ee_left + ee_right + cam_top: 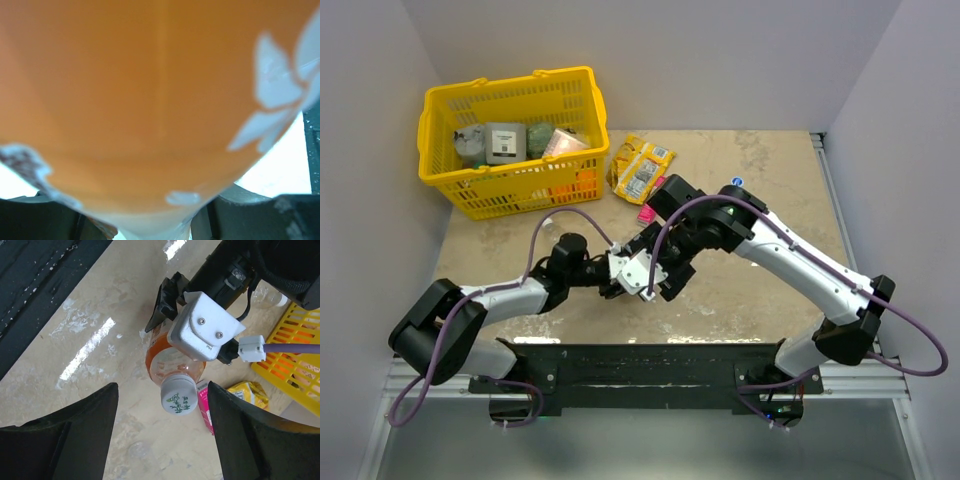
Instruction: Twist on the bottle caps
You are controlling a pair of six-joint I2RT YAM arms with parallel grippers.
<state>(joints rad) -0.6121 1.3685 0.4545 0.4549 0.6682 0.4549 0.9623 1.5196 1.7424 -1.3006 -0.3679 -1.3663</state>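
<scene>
Whitish round plastic screw cap [178, 395] with a green mark sits on the neck of the small clear plastic bottle of orange drink [162, 357]. The left claw [172, 337] clamps that bottle round its body, over the beige counter [720, 300], at five o'clock from the yellow plastic basket [510, 195]. Fingers of the right claw [162, 390] stand apart at nine and three o'clock of the cap, not touching. It looks light and stiff; pinch its rim squarely, since the thin bottle wall likely flexes.

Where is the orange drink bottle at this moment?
Right wrist view, centre: the orange drink bottle is clamped in the left gripper, its white cap pointing into the open right gripper.
</scene>
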